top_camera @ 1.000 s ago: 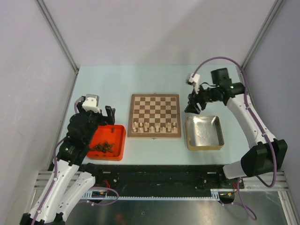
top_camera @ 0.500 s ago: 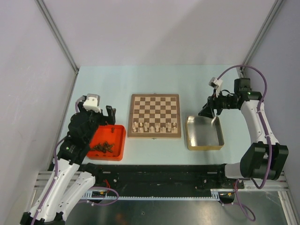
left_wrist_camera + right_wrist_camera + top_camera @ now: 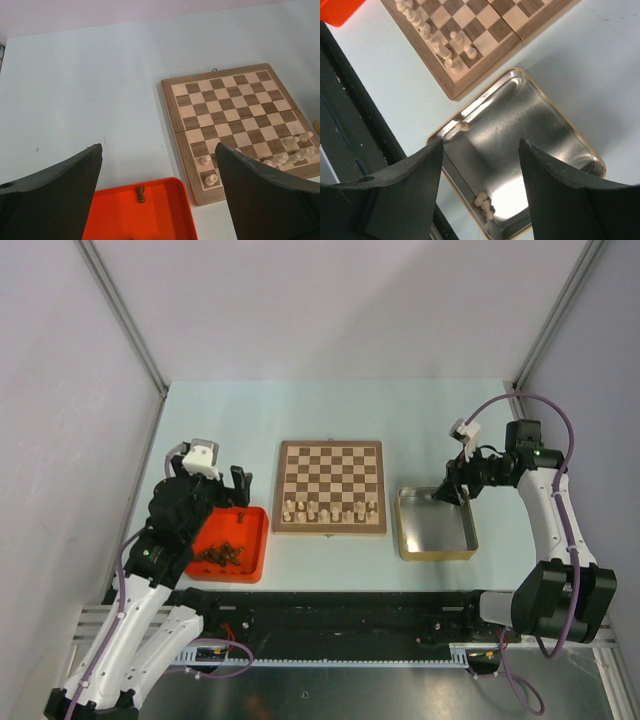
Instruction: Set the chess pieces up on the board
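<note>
**A:** Which chess pieces are next, and where do they lie from the right jaws?

**B:** The right jaws hang over the gold metal tin (image 3: 545, 120), partly open and holding nothing. A single pale piece (image 3: 461, 127) sits in the tin corner closest to the chessboard (image 3: 330, 465). A small cluster of pale pieces (image 3: 484, 204) lies against the tin wall on the side of the arm bases. In the right wrist view the cluster is between the two fingers and the single piece is off toward one finger.

**A:** And the long axis of these pieces?

**B:** The cluster pieces seem to lie on their sides, pressed together. They are too small for me to tell their direction. I think the jaws must come down and perhaps turn before they close.

**A:** Which arm is nearer?

**B:** The right arm (image 3: 545, 500), clearly. The left jaws are wide open and hold nothing. They are over the red tray (image 3: 262, 540) of dark pieces (image 3: 220, 554), beyond the board as seen from the tin, well apart from it.

**A:** And the board?

**B:** It lies just beside the tin on the surface (image 3: 330, 410). Some pale chessmen (image 3: 330, 510) stand on it in the rows level with the tin.
</note>
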Motion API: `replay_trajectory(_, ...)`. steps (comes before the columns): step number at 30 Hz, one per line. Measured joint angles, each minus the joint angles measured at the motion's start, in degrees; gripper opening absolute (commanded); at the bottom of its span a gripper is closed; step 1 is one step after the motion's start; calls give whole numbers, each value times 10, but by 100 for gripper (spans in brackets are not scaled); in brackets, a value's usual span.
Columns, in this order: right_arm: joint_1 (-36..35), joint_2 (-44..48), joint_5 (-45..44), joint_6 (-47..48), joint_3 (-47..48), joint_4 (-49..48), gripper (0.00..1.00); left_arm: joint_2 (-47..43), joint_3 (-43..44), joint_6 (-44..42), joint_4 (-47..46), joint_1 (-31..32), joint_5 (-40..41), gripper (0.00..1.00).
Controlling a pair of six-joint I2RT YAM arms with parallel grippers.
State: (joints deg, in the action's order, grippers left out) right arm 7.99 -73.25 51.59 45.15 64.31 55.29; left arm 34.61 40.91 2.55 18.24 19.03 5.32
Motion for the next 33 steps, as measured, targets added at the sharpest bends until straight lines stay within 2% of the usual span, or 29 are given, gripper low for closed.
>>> replay_trajectory(12,5,0,-49,15,-30,-4,67,17,0,0,-1,0,-27,100)
replay_trajectory(24,5,-3,-73,-25,-66,-50,68,25,0,0,-1,0,-54,100)
replay_trajectory(33,7,13,-116,-93,-76,-114,71,24,0,7,-2,0,-58,100)
